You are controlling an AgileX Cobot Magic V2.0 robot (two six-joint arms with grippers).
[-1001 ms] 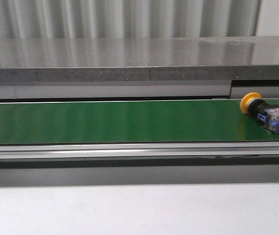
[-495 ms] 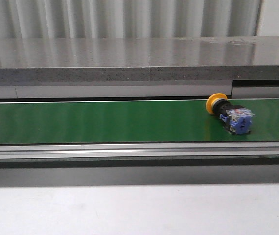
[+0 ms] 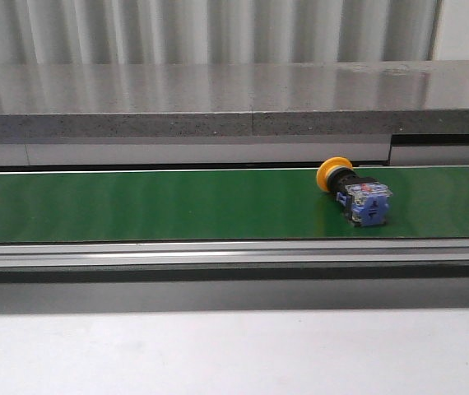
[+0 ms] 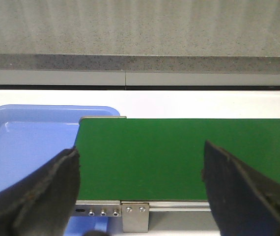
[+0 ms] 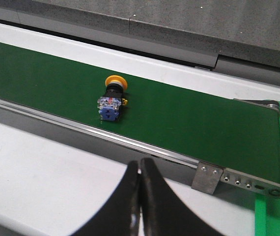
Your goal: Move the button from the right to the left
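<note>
The button [image 3: 355, 191] lies on its side on the green belt [image 3: 152, 204], right of centre in the front view, yellow cap toward the back edge and blue-and-clear block toward the front edge. Nothing touches it; no arm shows in the front view.

The right pincer [image 5: 140, 196] is closed, fingers pressed together, empty, held over the pale table [image 5: 42, 167] on the near side of the belt rail, well apart from the button. The right wrist view shows the same button [image 5: 112, 100] mid-width on the belt, short of the belt's end bracket [image 5: 208, 178].

The left pincer [image 4: 140, 189] is open wide, holding nothing, aimed at the belt's other end, where a blue tray [image 4: 29, 147] sits just past the belt edge [image 4: 100, 118]. No button in that view.

Risks, as judgement:
- The button lies skewed, not square to the belt. If the left pincer closes across the round cap or collar, it could roll or squirt out.
- Its block end sits close to the front edge, so a nudge from a finger could push it against the rail or off the belt.
- If the belt is running, a mistimed close would miss or clip the button.
- The button is narrow against the wide-open fingers, so off-centre closing could spin it.
- An ungrasped button may tumble into the tray in any pose.
</note>
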